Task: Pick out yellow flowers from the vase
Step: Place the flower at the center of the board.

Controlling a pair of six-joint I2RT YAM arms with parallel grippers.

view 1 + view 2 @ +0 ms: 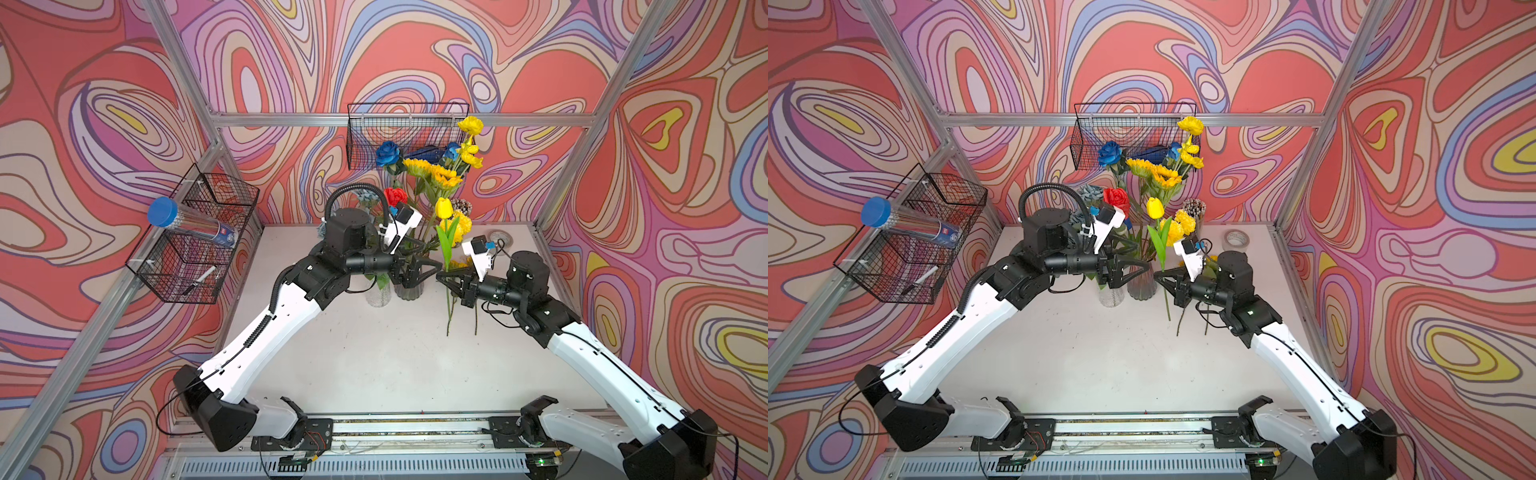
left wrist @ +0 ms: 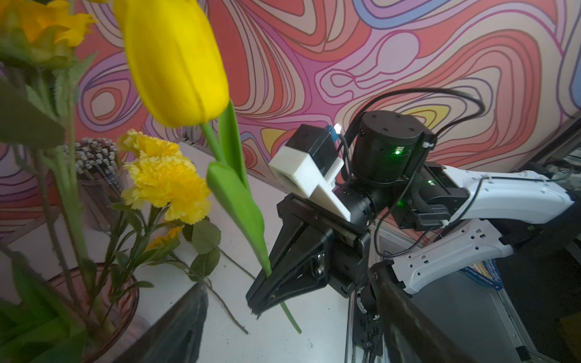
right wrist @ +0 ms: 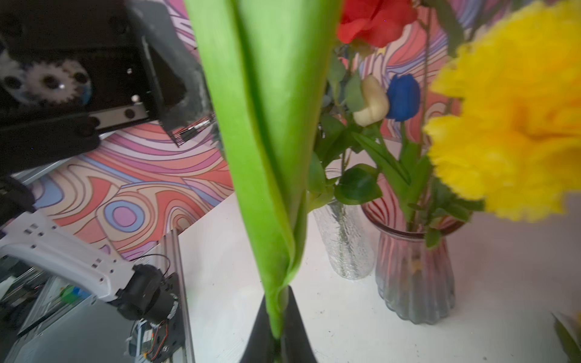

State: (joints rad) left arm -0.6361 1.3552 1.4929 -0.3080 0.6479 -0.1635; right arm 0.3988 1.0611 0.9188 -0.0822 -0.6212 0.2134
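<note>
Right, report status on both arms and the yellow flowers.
Right gripper shut on yellow tulip stem, tulip out of the vase. Left gripper open beside the vase. Sunflowers still in it. Loose sunflowers on the table by the right gripper.

The tulip (image 1: 443, 208) stands just right of the vase (image 1: 409, 294), before the pompoms (image 1: 460, 226).

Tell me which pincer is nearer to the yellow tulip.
Right. The right pincer is shut on the stem of the yellow tulip; the left pincer stands open beside it, at the ribbed vase.
</note>
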